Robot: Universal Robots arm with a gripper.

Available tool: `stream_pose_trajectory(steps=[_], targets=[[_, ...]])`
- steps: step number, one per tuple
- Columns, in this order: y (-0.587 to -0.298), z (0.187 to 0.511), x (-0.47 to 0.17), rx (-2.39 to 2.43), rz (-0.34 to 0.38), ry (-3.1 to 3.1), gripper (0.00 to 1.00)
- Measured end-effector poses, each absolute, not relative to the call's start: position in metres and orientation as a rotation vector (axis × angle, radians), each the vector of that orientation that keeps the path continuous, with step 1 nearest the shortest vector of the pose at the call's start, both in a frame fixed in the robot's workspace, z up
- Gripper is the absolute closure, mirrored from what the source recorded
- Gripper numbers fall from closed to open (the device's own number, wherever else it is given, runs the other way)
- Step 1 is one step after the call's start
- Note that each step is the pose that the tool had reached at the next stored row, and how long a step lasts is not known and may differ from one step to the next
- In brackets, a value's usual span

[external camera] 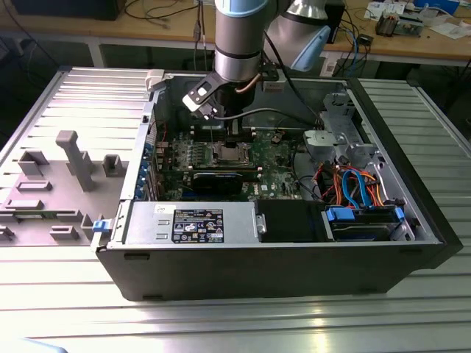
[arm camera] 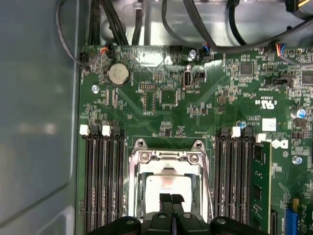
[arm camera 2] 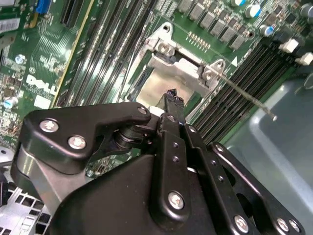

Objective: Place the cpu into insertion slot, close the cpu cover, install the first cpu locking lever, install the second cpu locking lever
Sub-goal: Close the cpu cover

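While I hang over the work, the ribbed metal table (external camera: 221, 323) spreads under everything, and on it lies an open computer case (external camera: 257, 272) with its side off. A grey moulded fixture (external camera: 66, 176) sits on the table at the exterior view's left, just beside the case. My arm (external camera: 237, 37) comes straight down into the case, above the green circuit board (arm camera: 195, 112) that covers its floor. A grey power box (external camera: 191, 224) with a label sits along the case's near wall.

On the board, rows of long black memory slots (arm camera: 102, 186) run on both sides of the socket (external camera: 226, 153). The silver cover (arm camera: 139, 188) lies flat on the socket, and through its square window I see the chip (arm camera: 164, 185) seated inside, dull grey top up. A thin wire lever (arm camera 2: 244, 97) juts from one corner of the socket and reaches out across the memory slots towards the bare case floor.

My gripper (arm camera: 171, 199) is directly over the chip, within the cover's window. Its two black fingertips (arm camera 2: 172, 100) are pressed together side by side with nothing between them. Whether they touch the chip's top or sit just above it, I cannot tell.
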State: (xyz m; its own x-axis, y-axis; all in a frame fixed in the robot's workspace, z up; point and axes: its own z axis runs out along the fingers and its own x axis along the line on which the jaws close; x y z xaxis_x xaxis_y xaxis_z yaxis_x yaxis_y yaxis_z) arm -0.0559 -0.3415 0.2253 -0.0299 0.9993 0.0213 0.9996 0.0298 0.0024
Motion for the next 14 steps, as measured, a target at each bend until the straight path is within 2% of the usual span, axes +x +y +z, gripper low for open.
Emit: stream_pose_trajectory(steps=[14], targets=[[-0.342,0.207,-0.075,-2.177,-0.026,-2.246,0.89]])
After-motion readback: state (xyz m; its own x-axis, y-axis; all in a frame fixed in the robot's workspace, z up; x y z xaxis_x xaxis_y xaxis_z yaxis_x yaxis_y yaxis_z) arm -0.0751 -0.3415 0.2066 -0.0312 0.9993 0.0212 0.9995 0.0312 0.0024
